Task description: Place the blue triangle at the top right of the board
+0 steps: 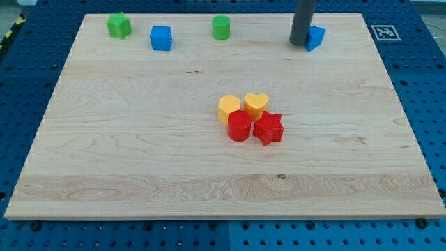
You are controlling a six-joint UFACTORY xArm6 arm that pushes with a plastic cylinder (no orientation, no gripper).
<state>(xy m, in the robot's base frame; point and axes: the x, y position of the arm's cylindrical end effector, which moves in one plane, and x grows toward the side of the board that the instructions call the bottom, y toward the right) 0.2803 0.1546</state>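
The blue triangle (pixel 316 37) lies near the board's top edge, right of centre. My rod comes down from the view's top, and my tip (pixel 300 43) rests on the board touching the triangle's left side. The rod hides part of the triangle's left edge.
A green star (pixel 119 26), a blue cube (pixel 161 37) and a green cylinder (pixel 221 28) stand along the top edge to the left. A yellow hexagon (pixel 228 109), a yellow heart (pixel 256 104), a red cylinder (pixel 239 126) and a red star (pixel 269 128) cluster mid-board. A marker tag (pixel 383 31) sits off the top right corner.
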